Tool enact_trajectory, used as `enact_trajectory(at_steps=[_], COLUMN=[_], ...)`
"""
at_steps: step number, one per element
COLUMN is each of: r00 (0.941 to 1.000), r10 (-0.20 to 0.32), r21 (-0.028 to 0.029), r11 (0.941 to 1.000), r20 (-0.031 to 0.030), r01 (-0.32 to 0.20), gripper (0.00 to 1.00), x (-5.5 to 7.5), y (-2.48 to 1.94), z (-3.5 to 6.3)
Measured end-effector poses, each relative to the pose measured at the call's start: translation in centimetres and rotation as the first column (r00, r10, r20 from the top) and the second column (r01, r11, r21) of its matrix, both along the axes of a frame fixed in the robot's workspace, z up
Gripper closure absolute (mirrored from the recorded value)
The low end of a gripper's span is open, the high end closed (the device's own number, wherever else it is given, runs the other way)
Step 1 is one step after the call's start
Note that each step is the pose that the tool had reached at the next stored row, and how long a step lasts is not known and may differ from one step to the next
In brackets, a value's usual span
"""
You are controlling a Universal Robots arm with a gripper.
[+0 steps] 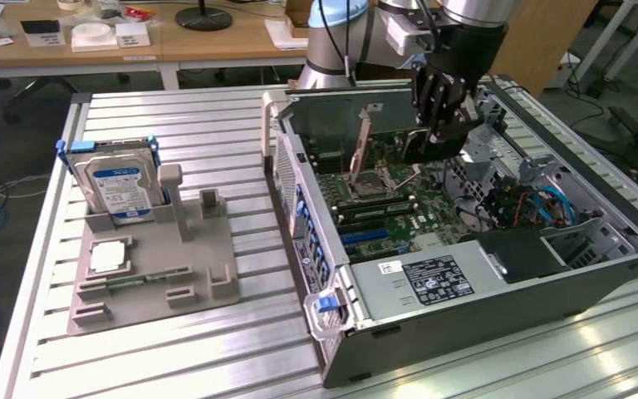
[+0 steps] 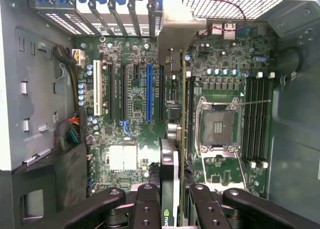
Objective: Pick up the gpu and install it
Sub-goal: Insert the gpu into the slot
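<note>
The jaws are closed on the gpu (image 2: 171, 139), pinching its near edge between the two black fingers (image 2: 148, 205) of the gripper (image 2: 172, 209). In the wrist view the card stands edge-on, running away from the fingers over the motherboard (image 2: 135, 94), with its pale metal bracket (image 2: 175, 24) at the far end against the row of rear expansion openings. The card lies alongside the blue slot (image 2: 148, 91) and the black slots beside it, between them and the CPU socket (image 2: 218, 124); whether its lower edge already touches a slot is hard to tell from this angle.

In the exterior view the gripper (image 1: 439, 133) hangs about level with the rim of the open computer case (image 1: 452, 324), high over the board, with the arm (image 1: 408, 33) coming down from above. The power supply (image 1: 430, 283) with its label sits at the near end of the case, and blue cables (image 1: 541, 204) show toward the exterior view's right.

To the exterior view's left, well apart from the case, a grey fixture (image 1: 153, 283) rests on the slatted metal table (image 1: 230, 357). A hard drive (image 1: 120, 187) with a blue-white label stands upright in it, and a small square processor chip (image 1: 109, 256) lies flat on it nearer the camera.
</note>
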State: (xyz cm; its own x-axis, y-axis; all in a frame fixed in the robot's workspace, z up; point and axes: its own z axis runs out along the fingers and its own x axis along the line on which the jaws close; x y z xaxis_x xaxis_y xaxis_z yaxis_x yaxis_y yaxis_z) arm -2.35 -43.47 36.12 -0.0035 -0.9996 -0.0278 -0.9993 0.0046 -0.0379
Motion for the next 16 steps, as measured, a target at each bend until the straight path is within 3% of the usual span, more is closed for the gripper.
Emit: enact_trajectory(at_steps=[8,12,16], r00=[1.0000,0.9999,0.9999], r10=[-0.001,-0.001,-0.001], r21=[0.0000,-0.0002,0.0000], r11=[1.0000,1.0000,1.0000], r20=[0.0000,-0.0106,-0.0115], r01=[0.001,0.001,0.001], gripper=[0.73,0.73,0.73], x=[-0.17,-0.23,-0.23], y=[0.00,0.00,0.00], z=[-0.46,-0.62,-0.63])
